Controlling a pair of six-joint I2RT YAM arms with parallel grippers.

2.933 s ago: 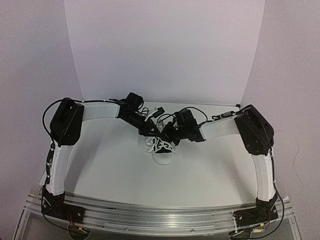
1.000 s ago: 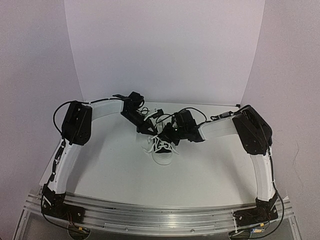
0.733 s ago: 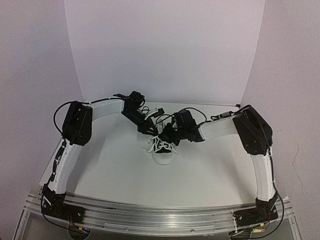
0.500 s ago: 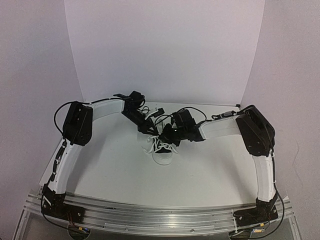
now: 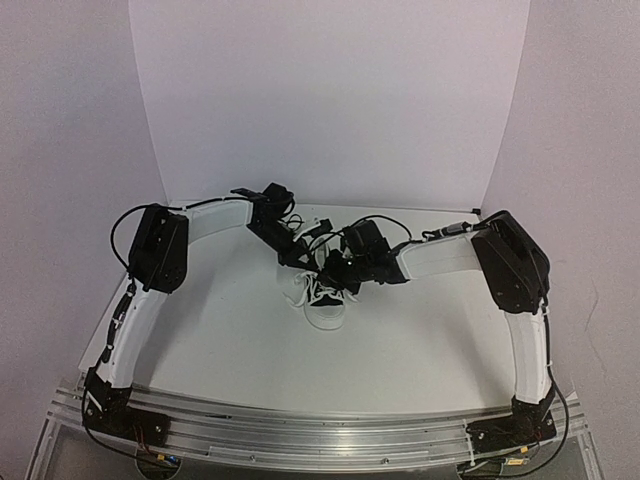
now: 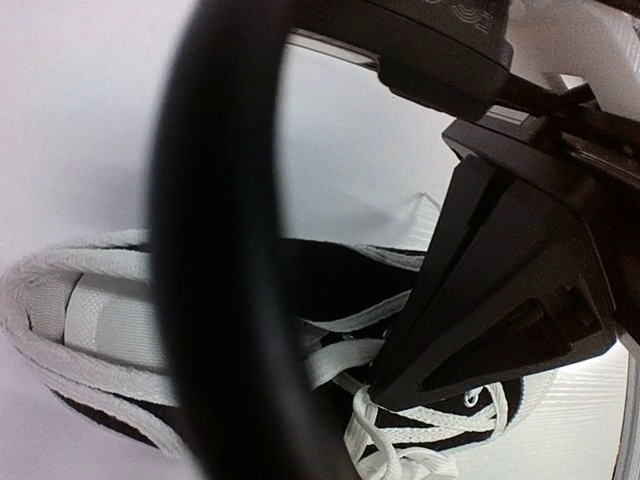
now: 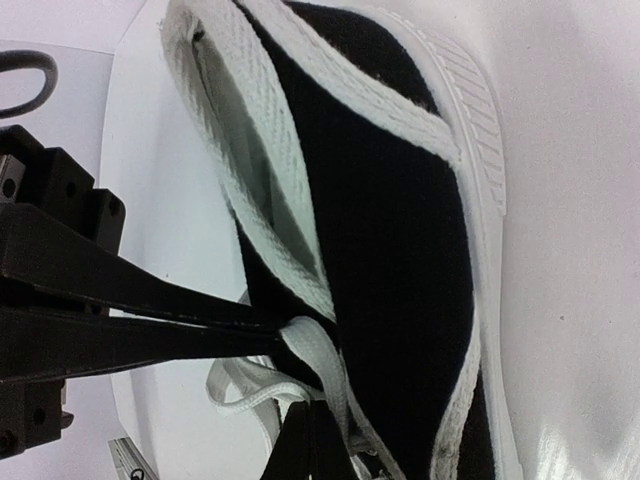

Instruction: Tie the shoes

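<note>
The shoe (image 5: 325, 302) sits mid-desk (image 5: 250, 350), toe toward us; just behind it our right fingers (image 7: 150, 290) pinch a white lace (image 7: 312, 352); our left fingers (image 5: 292, 252) have just pressed together again beside the laces, and we cannot tell what they hold; we think no bow is made yet.

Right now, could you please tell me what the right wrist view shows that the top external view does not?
Only the right wrist view shows that the right gripper is shut, its thin fingers pinching a white lace at the collar of the black sneaker, plus the ribbed sole edge. Only the top external view shows the left arm, the right arm and the white toe cap pointing towards their bases. Both show that sneaker on the white table.
</note>
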